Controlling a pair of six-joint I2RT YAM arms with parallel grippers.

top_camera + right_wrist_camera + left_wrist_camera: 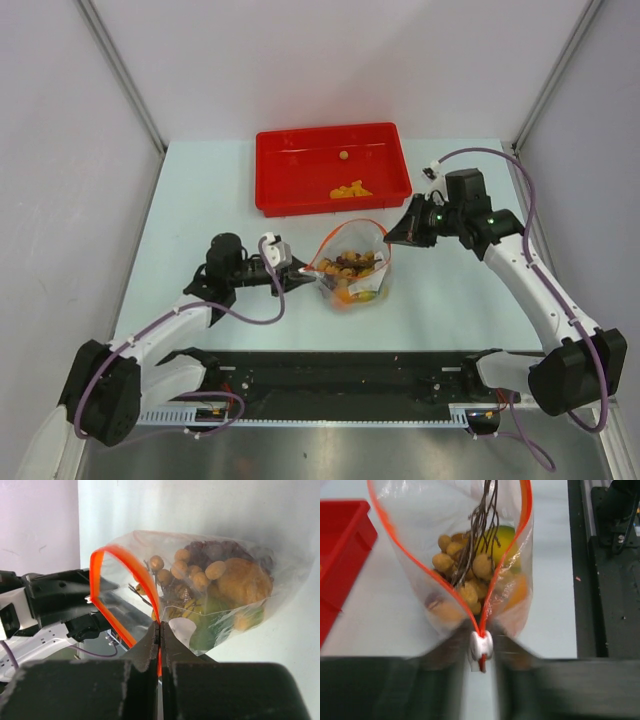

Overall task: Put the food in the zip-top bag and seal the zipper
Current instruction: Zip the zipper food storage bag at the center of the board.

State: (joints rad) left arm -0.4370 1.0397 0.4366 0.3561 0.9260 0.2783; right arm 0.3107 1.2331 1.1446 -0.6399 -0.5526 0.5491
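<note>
Reaching inward from both sides, left hand (481, 656) and right hand (160, 632) each clamp the zipper (526, 505) ends.

Left wrist view: my left gripper (481, 652) closed about white slider (481, 646), fingers (435, 680) only dark blur along 6 o'clock edge. Zip-top bag (420, 540) mouth runs off 12 o'clock edge. Red tray (340, 555) cut at 9 o'clock.

Right wrist view: my right gripper (160, 640) out of focus, cut at 6 o'clock; zipper (125, 565) vanishes between pressed tips. Food (240, 582) piled, lower pieces masked by crinkled plastic.

Top view: orange bits (350, 189) in tray too small to tell.
</note>
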